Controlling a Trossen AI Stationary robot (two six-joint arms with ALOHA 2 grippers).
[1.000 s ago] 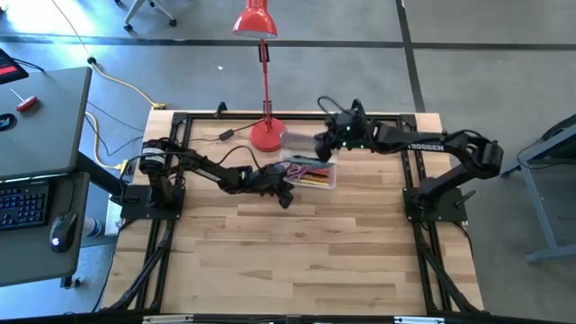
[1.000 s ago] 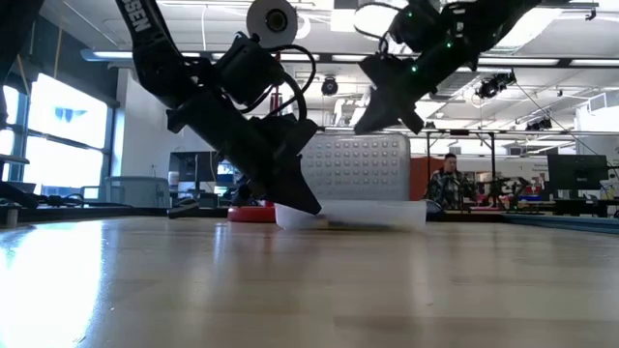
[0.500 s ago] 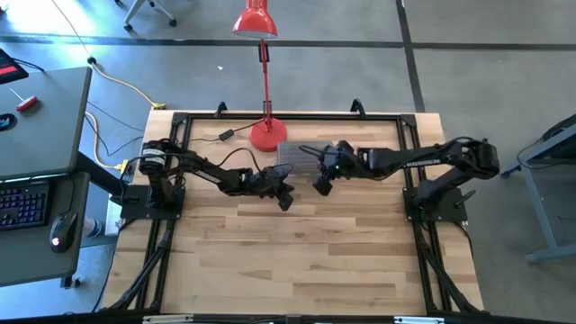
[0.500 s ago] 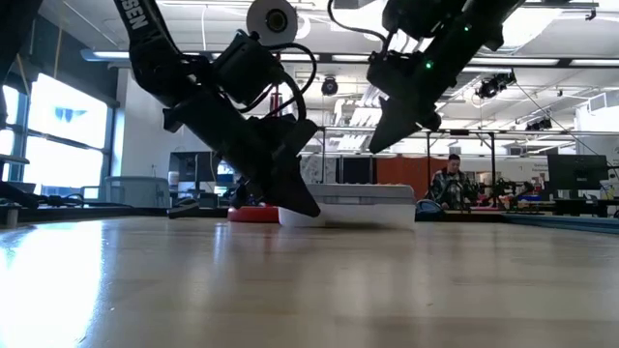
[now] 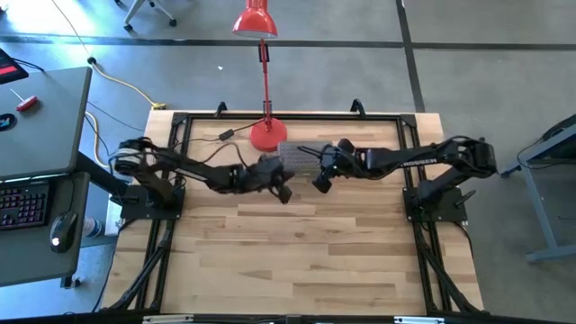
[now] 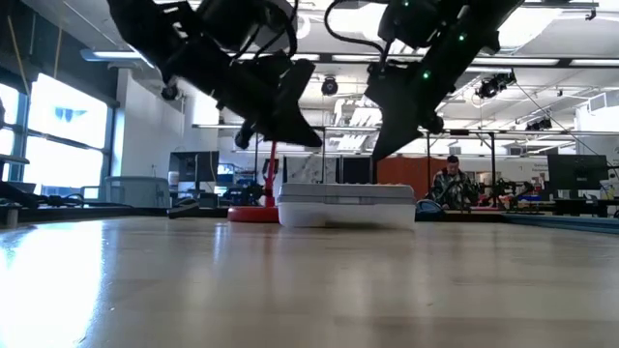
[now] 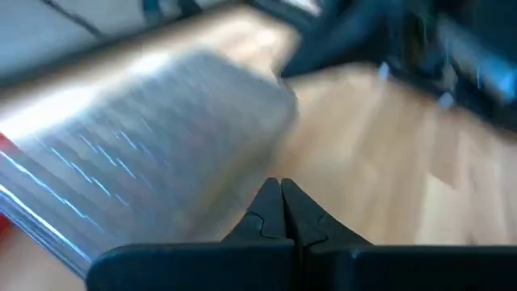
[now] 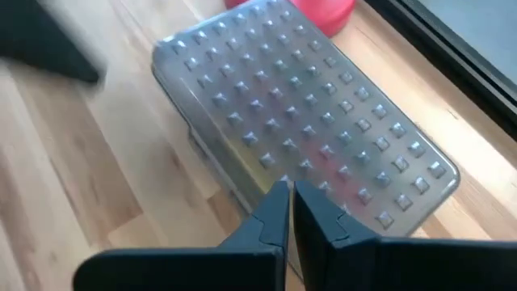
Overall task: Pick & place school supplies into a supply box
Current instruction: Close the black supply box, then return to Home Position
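- While its bumpy grey lid lies flat on top, the supply box (image 6: 345,204) sits closed on the counter (image 5: 297,243), just in front of the red lamp base (image 5: 266,135); its contents are hidden.
- Left end effector (image 5: 283,193), fingers pressed together, hangs beside the box's left end.
- Right end effector (image 5: 320,183), fingers likewise pressed together, hangs over its right end.

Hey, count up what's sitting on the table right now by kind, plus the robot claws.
Supply box, lid closed: 1
Red desk lamp: 1
Robot claws, both shut and empty: 2, left claw, right claw
Total: 4
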